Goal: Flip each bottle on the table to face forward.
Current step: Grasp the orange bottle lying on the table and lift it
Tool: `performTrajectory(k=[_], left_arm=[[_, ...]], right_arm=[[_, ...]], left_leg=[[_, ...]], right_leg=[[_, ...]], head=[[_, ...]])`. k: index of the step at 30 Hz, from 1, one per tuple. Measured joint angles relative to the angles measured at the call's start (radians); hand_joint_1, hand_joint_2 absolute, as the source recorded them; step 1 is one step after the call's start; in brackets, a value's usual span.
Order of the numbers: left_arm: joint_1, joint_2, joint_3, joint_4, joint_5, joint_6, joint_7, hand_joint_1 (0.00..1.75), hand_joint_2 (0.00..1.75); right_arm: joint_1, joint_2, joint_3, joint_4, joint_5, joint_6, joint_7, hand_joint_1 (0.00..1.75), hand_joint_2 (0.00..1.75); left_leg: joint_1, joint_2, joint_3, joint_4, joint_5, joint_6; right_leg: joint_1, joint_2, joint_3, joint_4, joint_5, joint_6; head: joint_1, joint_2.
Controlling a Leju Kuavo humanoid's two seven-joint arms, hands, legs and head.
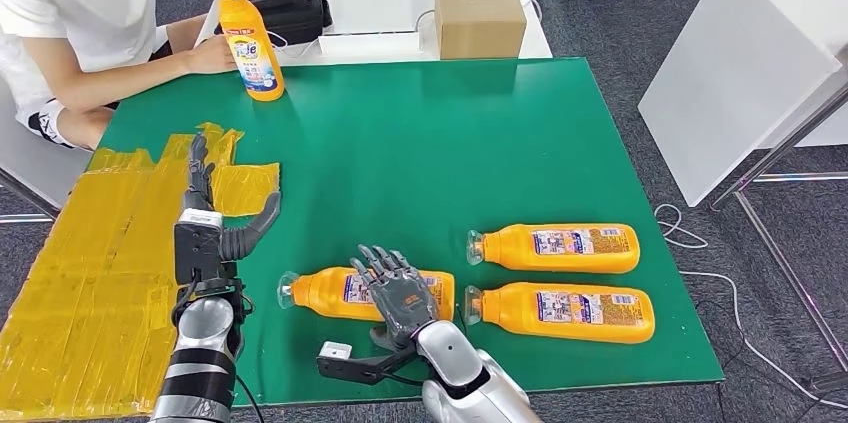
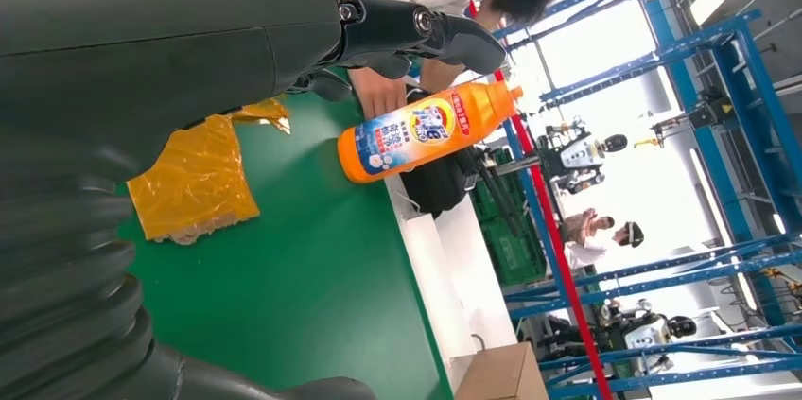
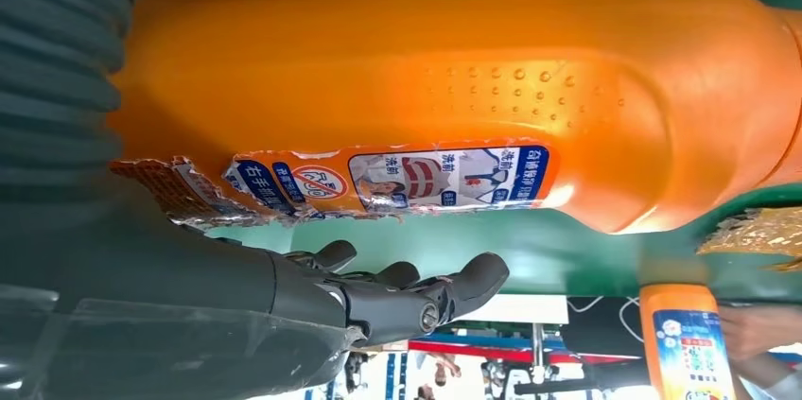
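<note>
Three orange bottles lie on their sides on the green table. The near-left bottle lies under my right hand, whose fingers are spread and not wrapped around it. Two more bottles lie to its right, back labels up. A fourth bottle stands upright at the far left corner with a person's hand on it. My left hand hovers open, fingers stretched out, holding nothing.
A patch of yellow tape covers the table's left side. Behind the green table, a white table holds a cardboard box and a black bag. A person sits at the far left. A white table stands at the right.
</note>
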State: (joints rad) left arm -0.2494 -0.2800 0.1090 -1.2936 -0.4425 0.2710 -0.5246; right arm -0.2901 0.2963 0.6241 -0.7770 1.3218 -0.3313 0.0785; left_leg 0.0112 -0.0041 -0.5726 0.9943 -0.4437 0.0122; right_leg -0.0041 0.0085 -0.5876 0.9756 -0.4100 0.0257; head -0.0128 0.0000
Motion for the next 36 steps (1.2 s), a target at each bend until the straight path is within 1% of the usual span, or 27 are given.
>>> performTrajectory(k=[12,28,36], left_arm=[[0.000,-0.003,0.008,0.000,0.000,0.001,0.001,0.00,1.75],[0.013,-0.006,0.023,0.000,0.001,0.011,0.013,0.00,1.75],[0.020,-0.009,0.026,0.000,0.002,0.022,0.026,0.00,1.75]], right_arm=[[-0.010,0.005,0.000,0.022,0.009,-0.003,0.013,0.00,1.75],[-0.026,0.011,-0.017,0.046,0.136,-0.049,0.152,0.00,1.75],[-0.027,0.012,-0.053,0.046,0.171,-0.051,0.186,0.00,1.75]], left_leg=[[0.000,0.000,0.001,0.000,0.000,0.000],[0.000,0.000,0.001,0.000,0.000,0.000],[0.000,0.000,0.001,0.000,0.000,0.000]], right_leg=[[0.000,0.000,0.001,0.000,0.000,0.000],[0.000,0.000,0.001,0.000,0.000,0.000],[0.000,0.000,0.001,0.000,0.000,0.000]], head=[[0.000,0.000],[0.000,0.000],[0.000,0.000]])
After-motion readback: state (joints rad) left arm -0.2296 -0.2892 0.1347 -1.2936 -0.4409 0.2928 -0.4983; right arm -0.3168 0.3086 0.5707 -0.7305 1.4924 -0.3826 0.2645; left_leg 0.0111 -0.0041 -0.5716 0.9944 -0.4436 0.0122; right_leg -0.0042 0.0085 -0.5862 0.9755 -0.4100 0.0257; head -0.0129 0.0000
